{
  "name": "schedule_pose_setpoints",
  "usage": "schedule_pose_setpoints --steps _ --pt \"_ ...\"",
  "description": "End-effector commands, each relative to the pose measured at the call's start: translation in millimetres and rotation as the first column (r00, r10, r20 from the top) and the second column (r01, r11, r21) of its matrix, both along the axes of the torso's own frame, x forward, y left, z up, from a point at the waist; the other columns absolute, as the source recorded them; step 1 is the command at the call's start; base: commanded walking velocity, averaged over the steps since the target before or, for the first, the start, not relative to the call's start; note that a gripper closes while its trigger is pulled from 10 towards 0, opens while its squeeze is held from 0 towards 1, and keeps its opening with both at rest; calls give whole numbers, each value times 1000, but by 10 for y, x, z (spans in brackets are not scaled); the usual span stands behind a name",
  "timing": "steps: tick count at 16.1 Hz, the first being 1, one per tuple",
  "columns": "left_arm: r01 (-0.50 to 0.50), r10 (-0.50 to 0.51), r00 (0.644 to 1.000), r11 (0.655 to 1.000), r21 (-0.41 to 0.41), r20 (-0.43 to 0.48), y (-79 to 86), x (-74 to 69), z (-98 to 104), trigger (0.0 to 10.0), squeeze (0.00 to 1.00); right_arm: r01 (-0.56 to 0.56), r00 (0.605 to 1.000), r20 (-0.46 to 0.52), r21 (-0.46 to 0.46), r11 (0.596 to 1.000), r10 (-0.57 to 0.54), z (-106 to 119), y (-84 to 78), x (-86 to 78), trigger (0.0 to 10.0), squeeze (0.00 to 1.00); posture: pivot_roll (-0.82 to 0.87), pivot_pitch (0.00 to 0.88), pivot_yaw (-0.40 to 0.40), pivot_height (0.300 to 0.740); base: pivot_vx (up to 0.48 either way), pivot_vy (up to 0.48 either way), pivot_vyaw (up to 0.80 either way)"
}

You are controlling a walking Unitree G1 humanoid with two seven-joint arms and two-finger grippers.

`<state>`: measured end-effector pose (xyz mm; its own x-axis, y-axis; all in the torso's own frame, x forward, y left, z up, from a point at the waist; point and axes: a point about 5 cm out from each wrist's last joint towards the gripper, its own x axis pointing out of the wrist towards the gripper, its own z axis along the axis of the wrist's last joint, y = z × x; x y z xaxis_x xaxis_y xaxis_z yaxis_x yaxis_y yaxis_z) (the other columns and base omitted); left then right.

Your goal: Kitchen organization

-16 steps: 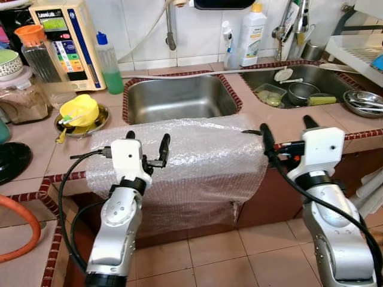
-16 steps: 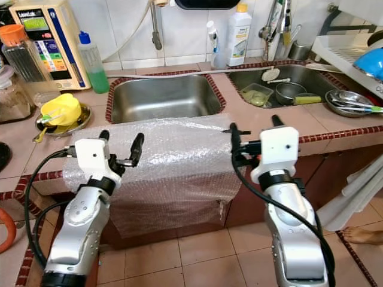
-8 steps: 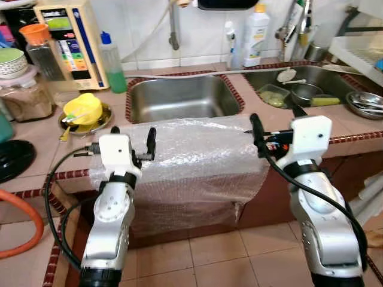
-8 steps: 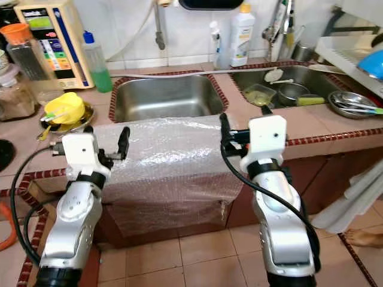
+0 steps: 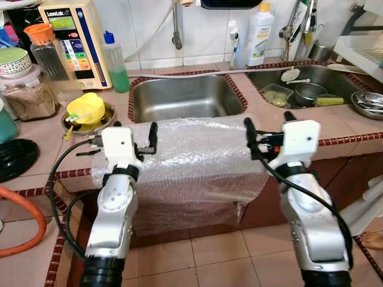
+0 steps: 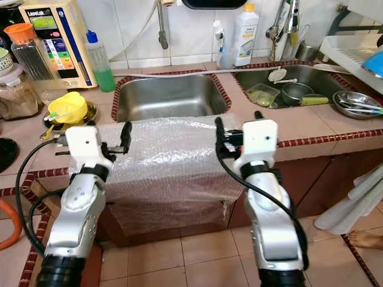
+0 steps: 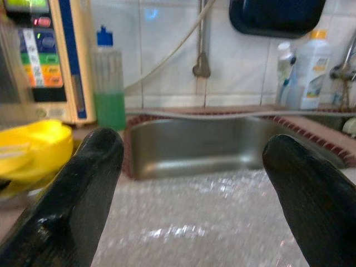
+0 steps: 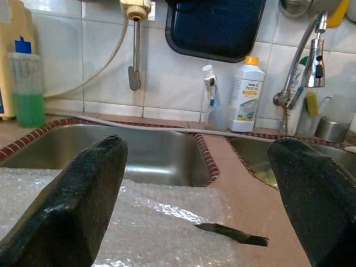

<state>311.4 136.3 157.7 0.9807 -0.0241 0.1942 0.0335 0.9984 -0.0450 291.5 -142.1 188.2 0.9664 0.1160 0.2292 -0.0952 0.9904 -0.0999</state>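
Note:
A sheet of clear bubble wrap (image 5: pixel 191 152) lies on the tiled counter (image 5: pixel 42 143) in front of the left sink (image 5: pixel 182 95) and hangs down over the counter's front edge. My left gripper (image 5: pixel 134 130) hovers open well above the sheet's left end, nothing between its fingers (image 7: pixel 72 206). My right gripper (image 5: pixel 268 124) is open over the sheet's right end, also with nothing in it. In the right wrist view the bubble wrap (image 8: pixel 128 222) lies well below the fingers (image 8: pixel 83 206), with a small dark strip (image 8: pixel 231 233) on the counter past its edge.
The right sink (image 5: pixel 350 81) holds a bowl and containers; a metal plate with spoons (image 5: pixel 367 101) sits beside it. A yellow cup on a plate (image 5: pixel 84 110), a green soap bottle (image 5: pixel 118 63), jars and a water purifier (image 5: pixel 72 36) crowd the counter's left. An orange hose (image 5: pixel 24 221) lies low left.
Both arms have reached forward over the bubble wrap; the right gripper has moved left onto its right end, the left one slightly left. Both stay open. The view has shifted a little.

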Motion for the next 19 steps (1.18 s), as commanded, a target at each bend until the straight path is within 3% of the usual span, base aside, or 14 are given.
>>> schedule_pose_setpoints --steps 1,14,19 --pt "-9 9 1000 1000 -6 7 33 14 17 10000 0 -15 1000 17 0 1000 15 38 40 22 10000 0 60 0 52 740 0 -247 0" --pt "-44 44 999 999 0 -2 127 12 -1 10000 0 -31 999 28 -18 999 31 25 39 51 10000 0 72 0 44 740 0 -299 0" --pt "-52 52 999 999 8 8 146 28 20 10000 0 -38 998 45 8 999 37 52 49 71 10000 0 81 0 49 740 0 0 0"
